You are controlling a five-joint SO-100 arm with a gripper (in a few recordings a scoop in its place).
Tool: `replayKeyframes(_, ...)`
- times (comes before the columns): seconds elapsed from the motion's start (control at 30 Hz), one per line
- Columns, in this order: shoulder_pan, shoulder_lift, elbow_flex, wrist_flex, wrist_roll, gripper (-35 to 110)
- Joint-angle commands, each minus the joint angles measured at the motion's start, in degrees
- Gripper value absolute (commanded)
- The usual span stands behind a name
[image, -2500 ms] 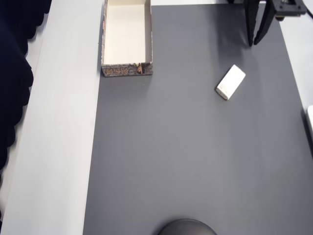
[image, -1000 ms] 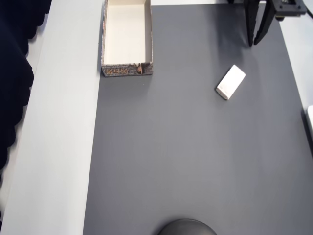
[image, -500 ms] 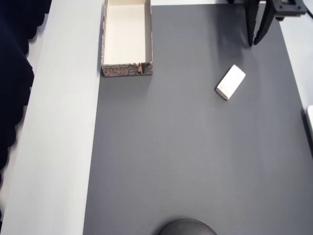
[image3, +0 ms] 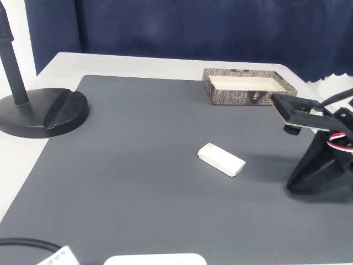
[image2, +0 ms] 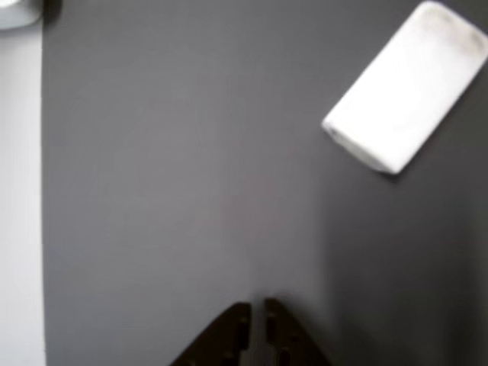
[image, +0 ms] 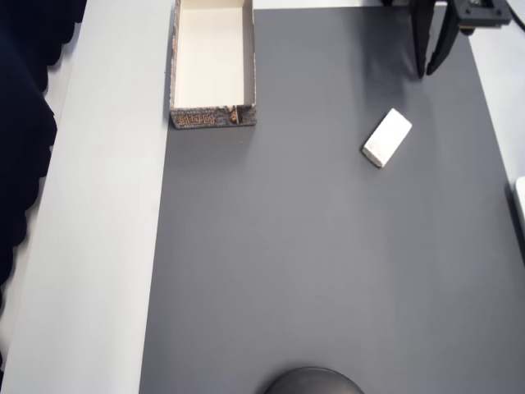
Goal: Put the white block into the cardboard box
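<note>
The white block (image: pixel 386 137) lay flat on the dark grey mat (image: pixel 328 271), set at a slant, well apart from the cardboard box (image: pixel 212 117). In the overhead view the box sat at the top left edge of the mat, its cream inside holding nothing, and the block lay to the right of it, just below the gripper (image: pixel 430 72). The gripper's two black fingers pointed down at the top right of that view, tips nearly together with only a thin gap, gripping nothing. In the wrist view the fingertips (image2: pixel 235 328) stood close together at the bottom edge, the block (image2: pixel 404 97) up and to the right. In the fixed view a black stand base (image3: pixel 41 112) rested at the mat's left.
</note>
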Motion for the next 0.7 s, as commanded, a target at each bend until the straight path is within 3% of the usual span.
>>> replayKeyframes(0.0,-0.8,-3.7,-3.2,-1.8,-1.1,-2)
replayKeyframes(0.67,5.4,-66.4,-49.8,-1.4,2.9,-2)
